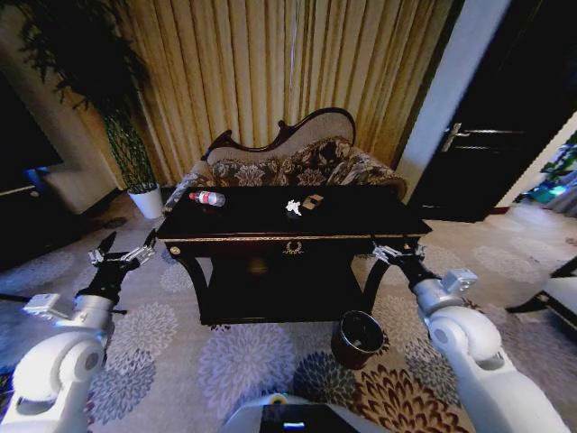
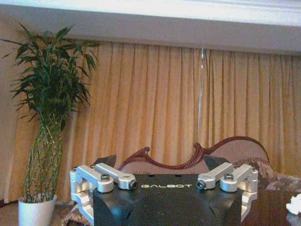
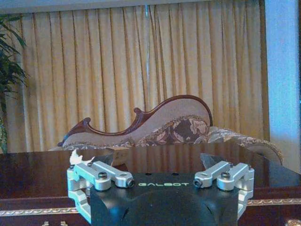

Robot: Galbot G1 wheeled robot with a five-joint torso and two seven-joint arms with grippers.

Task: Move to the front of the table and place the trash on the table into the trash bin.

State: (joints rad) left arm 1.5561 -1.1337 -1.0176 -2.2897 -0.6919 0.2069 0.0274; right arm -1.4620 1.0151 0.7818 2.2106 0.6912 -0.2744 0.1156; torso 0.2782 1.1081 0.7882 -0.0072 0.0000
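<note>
- The robot faces the table point(image 1: 361, 225), with both arms held low on either side of it and nothing in either grip.
- The left gripper point(image 1: 121, 257) hangs off the table's left end, its fingers spread wide; the right gripper point(image 1: 397, 252) sits by the right front corner, also spread.
- The bottle point(image 1: 208, 198) lies on its side near the table's back left corner. It looks light, smooth and ready to roll, so I would take it across the middle of its body, squeezing gently because thin plastic gives.
- The white scrap point(image 1: 293, 207) and the brownish piece point(image 1: 312, 202) lie just beside each other at the top's centre; both look light, the white one soft and the brownish one stiff, and both are best pinched from above.
- The trash bin point(image 1: 358, 338) stands on the carpet point(image 1: 225, 361) before the table's right leg, mouth open upward.
</note>
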